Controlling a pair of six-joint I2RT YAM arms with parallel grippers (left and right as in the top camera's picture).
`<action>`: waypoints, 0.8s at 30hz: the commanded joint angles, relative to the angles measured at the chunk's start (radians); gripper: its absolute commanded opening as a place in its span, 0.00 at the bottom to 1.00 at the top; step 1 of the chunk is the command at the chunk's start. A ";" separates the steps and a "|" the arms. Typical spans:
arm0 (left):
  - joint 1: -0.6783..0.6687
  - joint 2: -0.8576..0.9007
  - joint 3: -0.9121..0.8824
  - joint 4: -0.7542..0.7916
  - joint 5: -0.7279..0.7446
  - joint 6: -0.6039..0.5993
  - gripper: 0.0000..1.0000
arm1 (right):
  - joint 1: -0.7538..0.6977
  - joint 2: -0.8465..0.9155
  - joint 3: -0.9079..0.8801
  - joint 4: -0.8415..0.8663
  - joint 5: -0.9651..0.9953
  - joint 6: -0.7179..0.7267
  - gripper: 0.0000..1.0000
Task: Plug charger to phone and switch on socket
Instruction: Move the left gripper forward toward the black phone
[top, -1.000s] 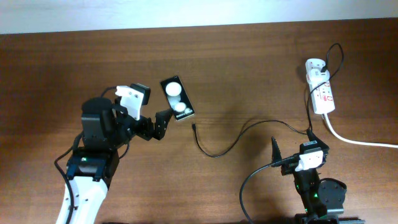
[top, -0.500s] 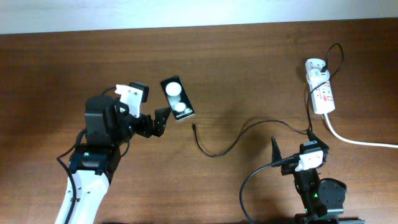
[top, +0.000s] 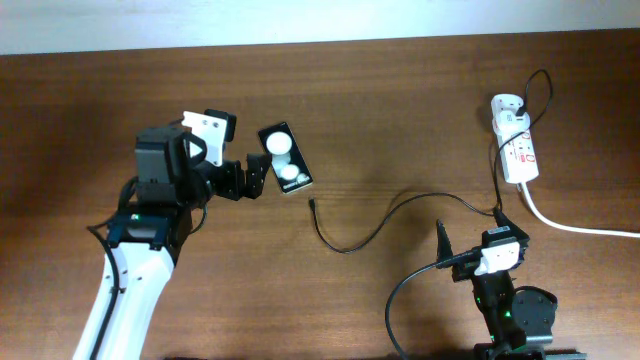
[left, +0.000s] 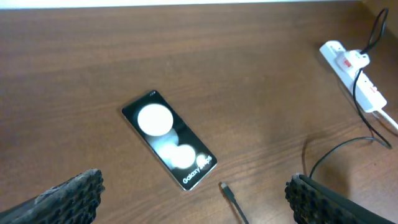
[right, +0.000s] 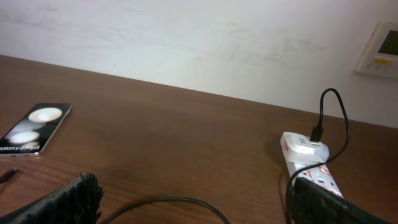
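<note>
Overhead, with 12 o'clock at the far wall: slim black glossy smartphone (top: 286, 158) lies flat on the brown wooden table (top: 400, 100), about 10 o'clock from table centre, its long axis running 11 to 5 and two white round spots on the screen. Left wrist view shows the same phone (left: 168, 139) with small "Galaxy" text at its near end. Left gripper (top: 257, 181) sits at the phone's 8 o'clock, just beside its edge; contact cannot be judged from above. Its rough black fingertips (left: 74, 194) are spread wide, nothing between them. Thin black charger cable (top: 370, 228) curves across mid-table, and its small black connector tip (top: 312, 206) rests at 5 o'clock of the phone, near but apart. The cable's other end rises to a white plug adapter (top: 507, 108), seated at the 12 o'clock end of the small white power strip with red markings (top: 520, 150), far out at 2 o'clock. A thick white cord (top: 570, 225) leaves the strip toward 4 o'clock. Switch position not readable. Right gripper (top: 468, 238), at 5 o'clock, has jaws wide apart, empty.
</note>
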 joint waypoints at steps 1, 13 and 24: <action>0.004 0.035 0.061 -0.037 -0.008 -0.011 0.99 | 0.005 -0.005 -0.005 -0.005 0.004 0.011 0.99; 0.004 0.142 0.252 -0.222 -0.051 -0.014 0.99 | 0.005 -0.005 -0.005 -0.005 0.004 0.011 0.99; -0.011 0.156 0.252 -0.240 -0.127 -0.033 0.99 | 0.005 -0.005 -0.005 -0.005 0.004 0.011 0.99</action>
